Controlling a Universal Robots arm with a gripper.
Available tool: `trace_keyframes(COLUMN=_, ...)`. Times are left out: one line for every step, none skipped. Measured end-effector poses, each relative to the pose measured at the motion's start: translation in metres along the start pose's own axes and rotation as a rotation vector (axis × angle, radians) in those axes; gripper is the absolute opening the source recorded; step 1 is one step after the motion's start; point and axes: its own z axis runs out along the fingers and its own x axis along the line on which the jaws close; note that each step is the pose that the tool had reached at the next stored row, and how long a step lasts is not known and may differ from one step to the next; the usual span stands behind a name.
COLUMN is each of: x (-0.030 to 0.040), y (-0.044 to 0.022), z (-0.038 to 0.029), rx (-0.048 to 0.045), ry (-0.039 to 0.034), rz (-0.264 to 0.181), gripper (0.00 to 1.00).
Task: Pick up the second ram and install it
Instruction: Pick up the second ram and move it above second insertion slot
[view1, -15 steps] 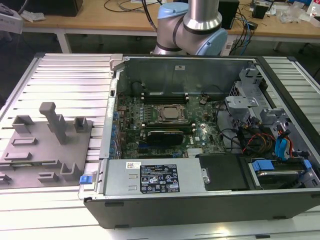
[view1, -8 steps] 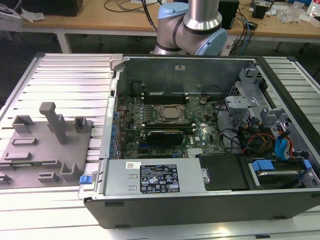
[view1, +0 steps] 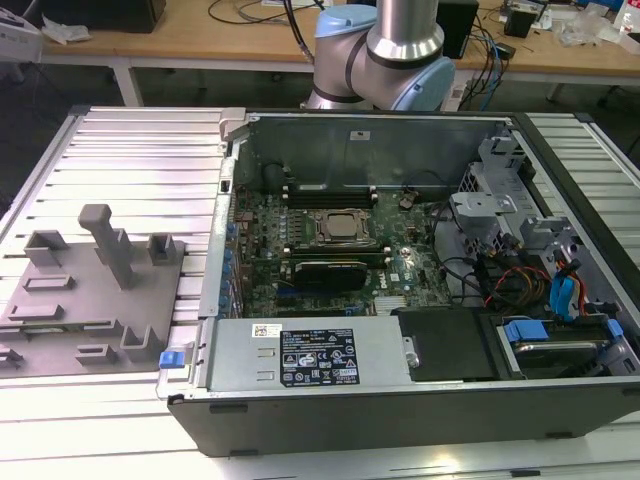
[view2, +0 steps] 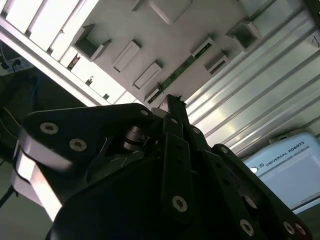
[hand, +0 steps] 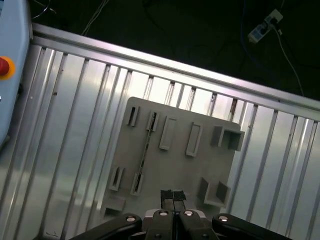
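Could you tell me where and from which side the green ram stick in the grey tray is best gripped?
Probably its middle stretch, from above: the ram stands on edge in the grey tray, both ends seated in slots, so only the flat faces between them are free to pinch.

ram (hand: 145, 150): long thin green board, sitting in the grey tray (hand: 195, 167). In the first wrist view it shows edge-on, a narrow green line with small dark specks, apparently standing on its long edge. Each end sits in a slotted block (hand: 152, 121), and the span between the blocks is bare. In the second wrist view the ram (view2: 176, 74) runs as a diagonal green strip across the tray (view2: 165, 45).
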Motion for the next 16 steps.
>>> trace_keyframes(x=0.0, y=0.0, z=0.0, rx=0.0001, ry=-0.0002, rz=0.006, gripper=0.11)
trace_keyframes(x=0.0, y=0.0, z=0.0, rx=0.0005, ry=-0.0006, rz=0.022, gripper=0.11)
trace_keyframes(x=0.0, y=0.0, z=0.0, rx=0.0007, ry=-0.0008, rz=0.036, gripper=0.11)
trace_keyframes(x=-0.0001, y=0.0001, z=0.0, rx=0.0011, ry=-0.0013, rz=0.057, gripper=0.11)
trace_keyframes(x=-0.0001, y=0.0001, z=0.0, rx=0.0015, ry=-0.0017, rz=0.074, gripper=0.11)
trace_keyframes(x=0.0, y=0.0, z=0.0, rx=0.0018, ry=-0.0022, rz=0.093, gripper=0.11)
trace_keyframes(x=0.0, y=0.0, z=0.0, rx=0.0026, ry=-0.0031, rz=0.129, gripper=0.11)
trace_keyframes(x=0.0, y=0.0, z=0.0001, rx=0.0031, ry=-0.0037, rz=0.153, gripper=0.11)
trace_keyframes(x=0.0, y=0.0, z=0.0001, rx=0.0034, ry=-0.0041, rz=0.17, gripper=0.11)
trace_keyframes(x=0.0, y=0.0, z=0.0001, rx=0.0037, ry=-0.0045, rz=0.185, gripper=0.11)
trace_keyframes(x=0.0, y=0.0, z=0.0002, rx=0.004, ry=-0.0049, rz=0.201, gripper=0.11)
trace_keyframes(x=0.0, y=0.0, z=0.0003, rx=0.0047, ry=-0.0056, rz=0.233, gripper=0.11)
trace_keyframes(x=0.0, y=0.0001, z=0.0005, rx=0.0049, ry=-0.0061, rz=0.253, gripper=0.11)
trace_keyframes(x=0.0, y=0.0001, z=0.0007, rx=0.0054, ry=-0.0067, rz=0.278, gripper=0.11)
trace_keyframes(x=0.0, y=0.0, z=0.0012, rx=0.0064, ry=-0.0078, rz=0.323, gripper=0.11)
trace_keyframes(x=0.0, y=0.0, z=0.0014, rx=0.007, ry=-0.0085, rz=0.348, gripper=0.11)
